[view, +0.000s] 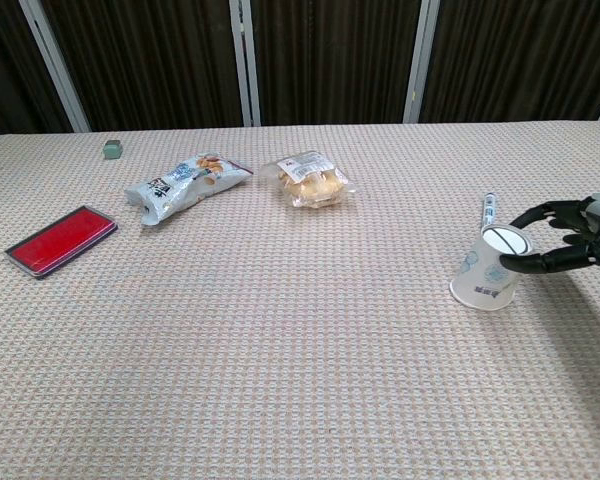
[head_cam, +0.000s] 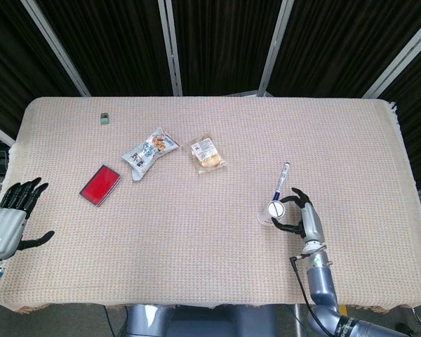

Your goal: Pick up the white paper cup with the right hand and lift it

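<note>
Cup just left of robot hand

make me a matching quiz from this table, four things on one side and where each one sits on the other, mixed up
Things:
1. white paper cup
2. red flat case
3. pen
4. small green block

Places:
A. far left corner area of the table
B. just behind the cup, lying flat
C. upside down by the right robot hand
D. left side, nearer than the snack bag

Pairs: 1-C, 2-D, 3-B, 4-A
</note>
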Robot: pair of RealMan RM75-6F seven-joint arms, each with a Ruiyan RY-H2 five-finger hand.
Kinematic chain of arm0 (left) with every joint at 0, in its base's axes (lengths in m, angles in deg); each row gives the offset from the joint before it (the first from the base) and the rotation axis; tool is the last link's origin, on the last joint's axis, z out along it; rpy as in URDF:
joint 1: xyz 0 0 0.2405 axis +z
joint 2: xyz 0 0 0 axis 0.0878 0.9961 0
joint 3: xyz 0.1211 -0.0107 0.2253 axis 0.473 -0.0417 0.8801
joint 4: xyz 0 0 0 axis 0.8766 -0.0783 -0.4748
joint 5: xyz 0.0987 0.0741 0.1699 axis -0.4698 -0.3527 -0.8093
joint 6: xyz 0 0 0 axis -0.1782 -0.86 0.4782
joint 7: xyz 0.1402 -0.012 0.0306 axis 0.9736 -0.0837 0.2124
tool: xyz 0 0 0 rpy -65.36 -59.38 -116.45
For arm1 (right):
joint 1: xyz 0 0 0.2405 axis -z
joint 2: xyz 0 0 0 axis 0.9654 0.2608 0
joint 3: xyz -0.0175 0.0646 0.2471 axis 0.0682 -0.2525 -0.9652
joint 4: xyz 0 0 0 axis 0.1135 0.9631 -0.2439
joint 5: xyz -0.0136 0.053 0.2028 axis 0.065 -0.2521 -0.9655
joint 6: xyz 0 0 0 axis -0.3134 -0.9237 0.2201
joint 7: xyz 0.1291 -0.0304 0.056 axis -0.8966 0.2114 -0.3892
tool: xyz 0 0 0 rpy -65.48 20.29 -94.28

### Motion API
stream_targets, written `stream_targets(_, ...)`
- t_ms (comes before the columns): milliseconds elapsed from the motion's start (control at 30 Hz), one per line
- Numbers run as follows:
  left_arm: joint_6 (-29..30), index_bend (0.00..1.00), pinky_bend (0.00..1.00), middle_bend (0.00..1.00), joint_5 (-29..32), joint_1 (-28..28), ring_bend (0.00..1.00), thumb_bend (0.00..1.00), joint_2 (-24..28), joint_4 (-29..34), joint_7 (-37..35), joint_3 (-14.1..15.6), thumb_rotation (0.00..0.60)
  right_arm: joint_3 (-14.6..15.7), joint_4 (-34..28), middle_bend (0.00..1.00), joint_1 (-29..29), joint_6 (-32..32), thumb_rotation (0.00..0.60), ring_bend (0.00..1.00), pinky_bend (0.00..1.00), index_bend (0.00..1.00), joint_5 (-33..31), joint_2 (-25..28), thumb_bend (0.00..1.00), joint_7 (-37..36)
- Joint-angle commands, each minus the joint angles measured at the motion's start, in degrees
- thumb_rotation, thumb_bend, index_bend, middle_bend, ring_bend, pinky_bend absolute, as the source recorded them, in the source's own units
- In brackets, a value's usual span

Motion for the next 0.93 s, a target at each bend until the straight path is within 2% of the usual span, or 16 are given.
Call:
stream_targets(33, 0.03, 0.00, 0.00, 0.00, -0.02, 0.02, 0.00, 0.14, -0.01, -0.02, -0.02, 0.01, 0.600, 0.53, -1.04, 0.04, 0.63, -0.41, 0.600, 0.00, 0.00, 0.37, 0.16, 0.73, 0.18, 0.63)
stream_targets(333, 0.07, 0.00, 0.00, 0.00, -0.05, 0.04, 0.00, 0.14, -0.02, -0.05, -0.02, 0.03, 0.600, 2.12, -4.76, 0.00, 1.99, -2.03, 0.600, 0.00, 0.00, 0.21, 4.28, 3.59, 0.17, 1.91)
stream_targets(567, 0.05, 0.00, 0.00, 0.00, 0.01, 0.05, 0.00, 0.14, -0.01, -0.03, 0.00, 0.01, 0.600, 1.82, -8.46, 0.00, 2.68, -5.43, 0.600, 0.00, 0.00, 0.17, 9.60, 8.00, 0.12, 4.25)
stream_targets(733, 0.23, 0.00, 0.00, 0.00, -0.01, 0.15, 0.00, 0.14, -0.11, -0.13, 0.01, 0.01, 0.600, 3.00, -6.83, 0.00, 3.27, -9.25, 0.600, 0.00, 0.00, 0.15, 17.24, 16.03, 0.08, 11.18)
stream_targets(833, 0.15, 0.00, 0.00, 0.00, 0.10, 0.10, 0.00, 0.14, -0.13, -0.15, 0.15, -0.04, 0.600, 4.65, -3.71, 0.00, 4.28, -12.04, 0.600, 0.00, 0.00, 0.13, 22.48, 20.27, 0.07, 14.74)
stream_targets(933, 0.13, 0.00, 0.00, 0.00, 0.24, 0.10, 0.00, 0.14, -0.19, -0.06, 0.50, -0.10, 0.600, 6.12, -2.85, 0.00, 5.54, -12.89, 0.600, 0.00, 0.00, 0.10, 23.84, 22.70, 0.05, 16.26)
